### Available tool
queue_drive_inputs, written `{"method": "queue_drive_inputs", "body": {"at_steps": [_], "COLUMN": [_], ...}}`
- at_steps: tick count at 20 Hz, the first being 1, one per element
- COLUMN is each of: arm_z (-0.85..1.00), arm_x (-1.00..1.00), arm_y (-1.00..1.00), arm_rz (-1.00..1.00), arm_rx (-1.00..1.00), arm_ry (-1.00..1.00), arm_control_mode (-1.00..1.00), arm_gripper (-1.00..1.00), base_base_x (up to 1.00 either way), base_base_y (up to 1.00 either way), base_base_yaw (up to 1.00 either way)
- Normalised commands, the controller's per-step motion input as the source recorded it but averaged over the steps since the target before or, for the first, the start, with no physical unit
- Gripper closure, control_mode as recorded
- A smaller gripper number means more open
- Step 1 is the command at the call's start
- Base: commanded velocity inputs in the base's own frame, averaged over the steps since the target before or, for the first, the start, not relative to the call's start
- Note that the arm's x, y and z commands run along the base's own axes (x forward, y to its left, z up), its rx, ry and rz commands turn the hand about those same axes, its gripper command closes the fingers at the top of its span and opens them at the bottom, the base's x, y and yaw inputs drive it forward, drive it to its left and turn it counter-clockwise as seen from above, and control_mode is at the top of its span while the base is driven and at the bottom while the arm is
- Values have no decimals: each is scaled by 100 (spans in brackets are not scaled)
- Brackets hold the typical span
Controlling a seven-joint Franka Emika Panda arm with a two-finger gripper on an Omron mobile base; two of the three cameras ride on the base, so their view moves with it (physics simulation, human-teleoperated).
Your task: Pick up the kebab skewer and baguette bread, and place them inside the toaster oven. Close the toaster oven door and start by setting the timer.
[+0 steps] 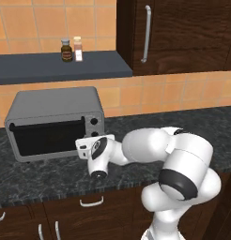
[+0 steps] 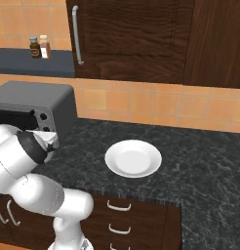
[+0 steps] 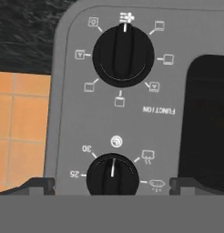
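The white arm's gripper (image 3: 112, 185) is right up against the control panel of the grey metal toaster oven (image 1: 54, 105), which sits toward the left end of the dark speckled stone tabletop (image 1: 192, 126), its back to the orange tiled wall. In the hand view the two dark fingers (image 3: 38, 185) are spread wide, one on each side of the lower black round knob (image 3: 113, 175), and nothing is pinched between them. That straddle makes sense: this knob carries minute marks like a timer dial, so the hand looks lined up to close on it and twist.

Above it in the same upside-down view sits the larger black function knob (image 3: 123, 55), ringed by little mode icons. To its side, the dark edge of the oven window (image 3: 207, 123).

From the left base view, the toaster oven door (image 1: 47, 138) with its dark glass and thin bar handle stands shut against the oven front. Through that glass I can't make out the skewer or the baguette, so whether they are inside I cannot tell.

Over on the right base view, a round white plate (image 2: 133, 157) lies bare near the front edge of the tabletop, well apart from the oven. By my reading, the loading and door steps are done and only the timer remains.
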Motion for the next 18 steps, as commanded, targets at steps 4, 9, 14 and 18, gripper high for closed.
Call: {"method": "queue_drive_inputs", "body": {"at_steps": [4,9,14,18], "arm_z": [-13,-13,-21,-22], "arm_x": [24,15,22,22], "arm_y": [0,0,0,-24], "arm_rz": [0,0,0,0], "arm_rx": [0,0,0,0], "arm_ry": [0,0,0,0], "arm_control_mode": [-100,-100,-100,-100], "arm_gripper": [-100,-100,100,100], "base_base_x": [0,0,0,0], "base_base_y": [0,0,0,0], "base_base_yaw": [0,0,0,0]}}
